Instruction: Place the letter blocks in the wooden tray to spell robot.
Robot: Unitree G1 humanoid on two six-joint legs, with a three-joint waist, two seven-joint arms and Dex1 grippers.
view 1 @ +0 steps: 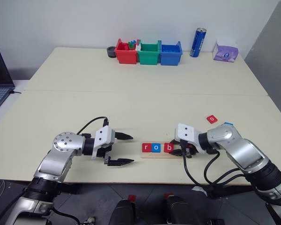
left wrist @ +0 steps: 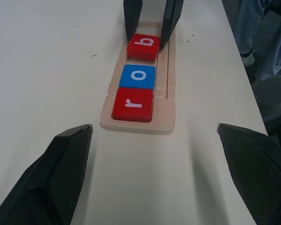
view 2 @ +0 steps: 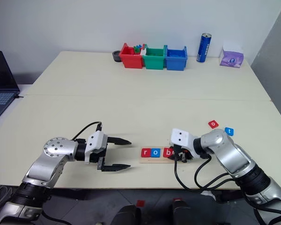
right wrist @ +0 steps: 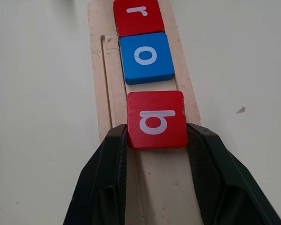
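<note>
Head stereo pair; 2 close wrist views

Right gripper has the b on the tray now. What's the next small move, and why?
Probably open the right gripper and release the red b block. It lies flat on the wooden tray, in line after the red r block and blue o block, with a small gap to the o. Then back away towards the loose red o and blue block.
</note>
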